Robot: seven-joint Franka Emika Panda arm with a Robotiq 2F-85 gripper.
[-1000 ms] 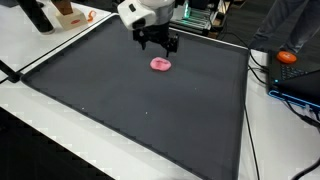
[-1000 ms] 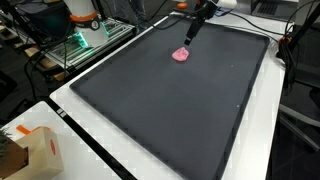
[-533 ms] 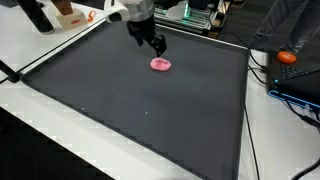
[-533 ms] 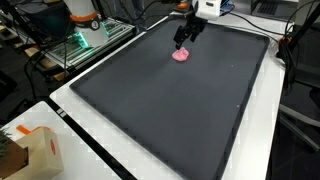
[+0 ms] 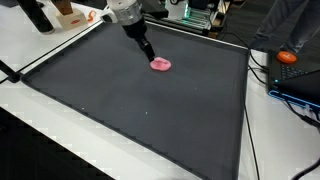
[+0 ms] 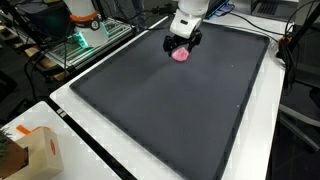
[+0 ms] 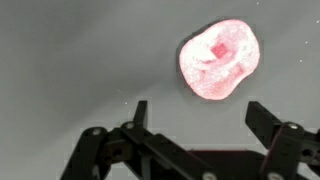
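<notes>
Your fingers (image 7: 139,113) stand wide apart, holding nothing. The pink lump (image 7: 220,58) lies just beyond them on the dark mat (image 7: 70,60)

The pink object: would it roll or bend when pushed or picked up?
The pink object looks low, lumpy, with a dented middle, so it probably slides rather than rolls. Being small, it seems light; stiffness cannot be judged.
</notes>
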